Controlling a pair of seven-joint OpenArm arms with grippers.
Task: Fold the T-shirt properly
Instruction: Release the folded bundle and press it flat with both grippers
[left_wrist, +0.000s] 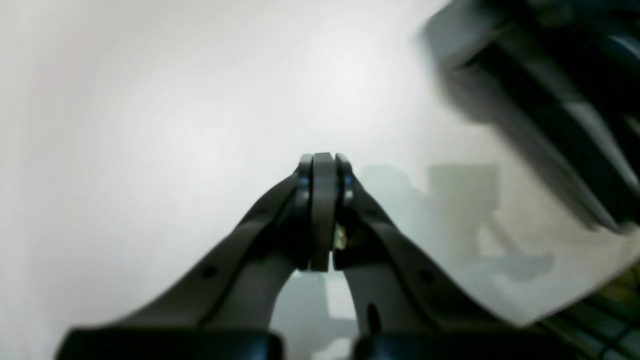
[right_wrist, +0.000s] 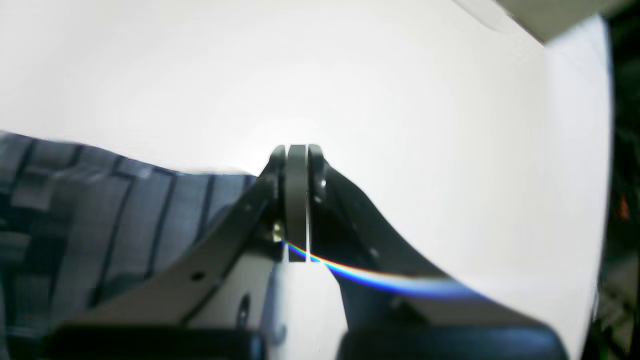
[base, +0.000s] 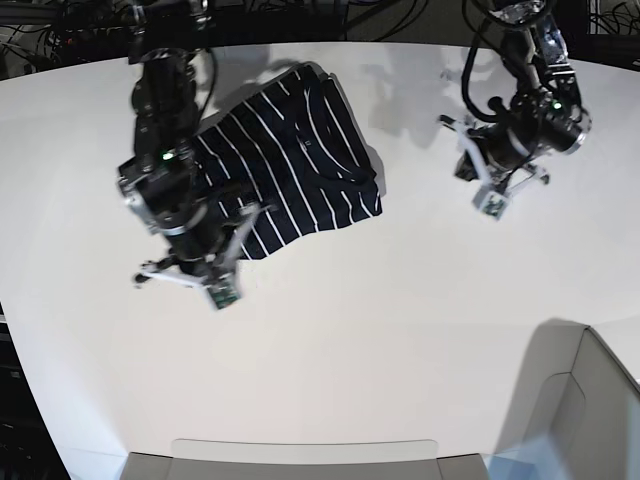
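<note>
Lying folded on the desk (base: 400, 330), the shirt (base: 285, 160) is sitting just behind the right tool (right_wrist: 297, 150); both tools, left (left_wrist: 323, 157) included, are pressed together, empty. Soft, light cloth: pinch an edge.

Overhead base view of the whole table (base: 400, 330); two close wrist views along closed jaws.

1. Hard overhead light washes the white table (base: 400, 330) nearly to glare in all three views
2. My wrist views are soft and smeared; my left gripper (left_wrist: 323, 165) reads blurred, shadows pooling grey beyond it
3. A rainbow flare streaks below my right gripper (right_wrist: 297, 155)
4. The base view bows at its edges, corners falling dark
</note>
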